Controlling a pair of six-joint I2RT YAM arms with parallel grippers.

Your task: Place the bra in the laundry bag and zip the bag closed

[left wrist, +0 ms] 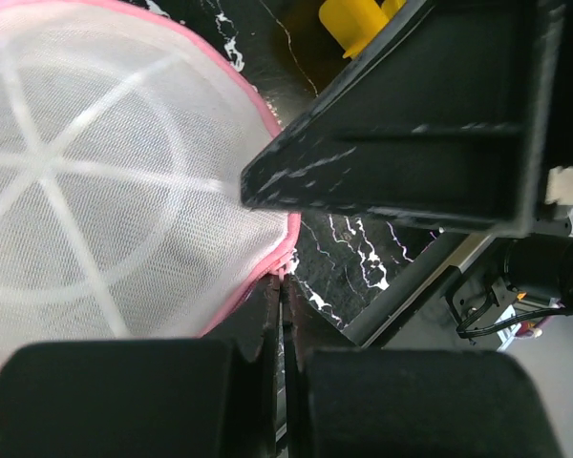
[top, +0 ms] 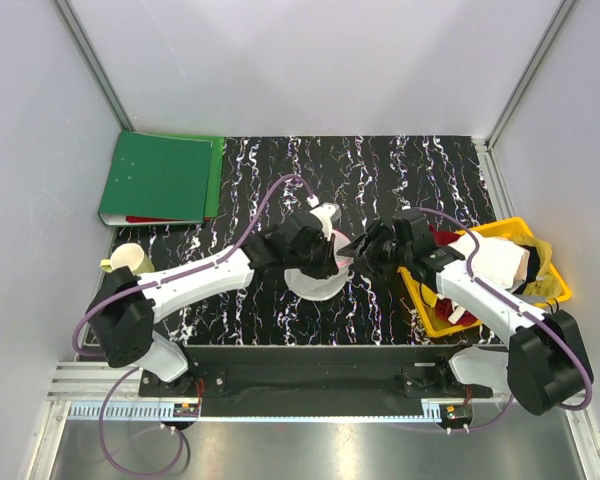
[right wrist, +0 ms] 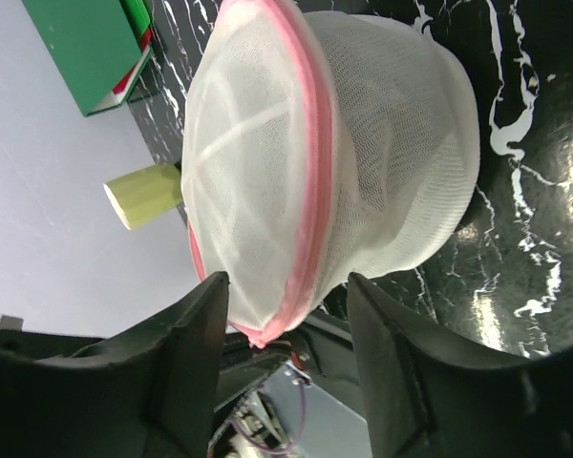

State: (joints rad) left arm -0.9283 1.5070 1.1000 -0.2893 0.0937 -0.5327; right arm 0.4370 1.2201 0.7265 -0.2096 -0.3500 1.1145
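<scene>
The laundry bag (top: 315, 280), a white mesh drum with pink rims, lies on its side mid-table. My left gripper (top: 325, 240) is shut on the bag's pink rim; in the left wrist view its jaws (left wrist: 285, 279) pinch the rim's edge beside the spoked round end (left wrist: 86, 181). My right gripper (top: 360, 250) is open. In the right wrist view its fingers (right wrist: 286, 286) stand either side of the pink zip band of the bag (right wrist: 315, 143), without touching it. The black bra is not visible in any view.
A yellow plastic basket (top: 435, 310) with white and red clothes stands at the right, under my right arm. A green binder (top: 160, 178) lies at the back left and a pale cup (top: 130, 258) at the left. Grey walls enclose the table.
</scene>
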